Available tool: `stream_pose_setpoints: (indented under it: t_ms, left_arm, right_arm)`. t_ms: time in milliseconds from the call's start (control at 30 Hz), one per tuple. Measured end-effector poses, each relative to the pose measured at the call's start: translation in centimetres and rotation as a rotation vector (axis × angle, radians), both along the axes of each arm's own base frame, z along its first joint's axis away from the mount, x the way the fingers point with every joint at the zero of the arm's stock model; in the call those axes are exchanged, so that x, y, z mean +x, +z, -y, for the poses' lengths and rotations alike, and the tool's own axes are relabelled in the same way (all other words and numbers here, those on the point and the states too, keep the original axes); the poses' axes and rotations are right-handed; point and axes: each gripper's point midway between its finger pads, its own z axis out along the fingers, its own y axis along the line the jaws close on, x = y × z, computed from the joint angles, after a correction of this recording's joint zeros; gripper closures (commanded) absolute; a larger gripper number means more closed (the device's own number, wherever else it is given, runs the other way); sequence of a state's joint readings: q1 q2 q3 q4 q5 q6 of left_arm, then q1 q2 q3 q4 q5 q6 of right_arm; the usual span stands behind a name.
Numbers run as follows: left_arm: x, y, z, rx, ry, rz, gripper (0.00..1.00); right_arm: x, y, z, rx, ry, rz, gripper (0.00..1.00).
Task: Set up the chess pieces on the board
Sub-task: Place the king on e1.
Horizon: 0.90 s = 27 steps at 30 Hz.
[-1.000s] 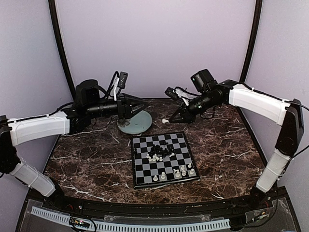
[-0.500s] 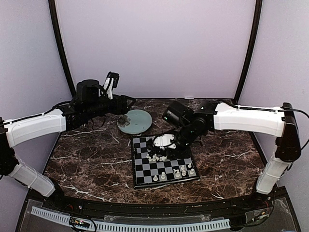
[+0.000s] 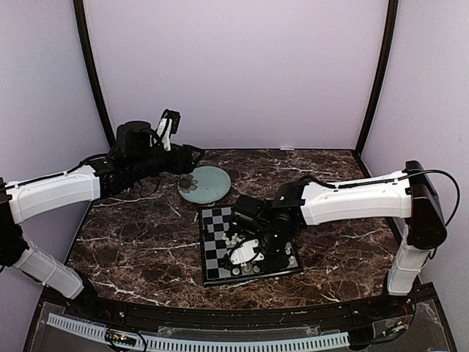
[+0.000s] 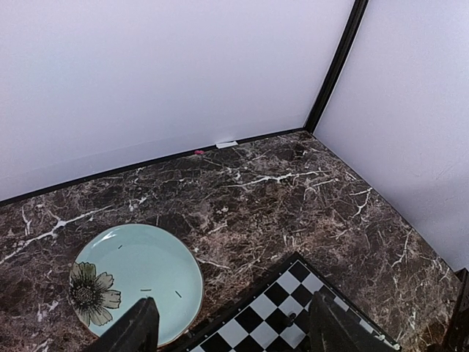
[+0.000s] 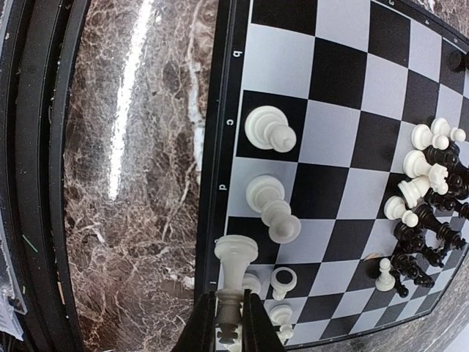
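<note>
The chequered board (image 3: 213,221) lies mid-table. My right gripper (image 3: 251,254) hangs low over the board's near edge. In the right wrist view it (image 5: 229,314) is shut on a tall cream-white piece (image 5: 236,264), held base-outward above the near row by the rim. Two white pieces (image 5: 270,130) (image 5: 272,207) stand on that row, with smaller white ones beside the fingers. A heap of black and white pieces (image 5: 429,198) sits mid-board (image 5: 344,73). My left gripper (image 3: 193,157) is open and empty, raised over the plate; its fingers (image 4: 139,330) frame the board's far corner (image 4: 282,312).
A round pale green plate (image 3: 206,184) with a flower print stands behind the board's left corner and also shows in the left wrist view (image 4: 139,279). Purple walls close the table at back and sides. The black front rail (image 5: 40,183) runs just beyond the board's near edge.
My right arm has swung down over the board to its near edge, carrying the white piece. My left arm pulled back from the plate, then held still.
</note>
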State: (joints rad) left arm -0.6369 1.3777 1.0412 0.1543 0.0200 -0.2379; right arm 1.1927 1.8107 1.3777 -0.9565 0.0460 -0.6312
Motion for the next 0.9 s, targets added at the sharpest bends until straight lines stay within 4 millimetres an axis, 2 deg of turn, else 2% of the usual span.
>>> stream_pose_setpoints:
  t_ms: [433, 567, 700, 900]
  left_arm:
    - [0.0, 0.0, 0.0, 0.000, 0.002, 0.000, 0.28]
    - [0.0, 0.0, 0.0, -0.001, -0.001, 0.000, 0.28]
    - [-0.1, 0.0, 0.1, -0.002, -0.006, -0.001, 0.28]
    - [-0.1, 0.2, 0.2, -0.006, -0.013, -0.001, 0.28]
  right_arm:
    - [0.3, -1.2, 0.6, -0.061, 0.001, 0.020, 0.87]
    - [0.4, -1.3, 0.7, -0.064, 0.000, 0.024, 0.82]
    - [0.4, -1.3, 0.6, -0.063, -0.002, 0.026, 0.74]
    - [0.4, -1.3, 0.5, -0.060, -0.008, 0.024, 0.71]
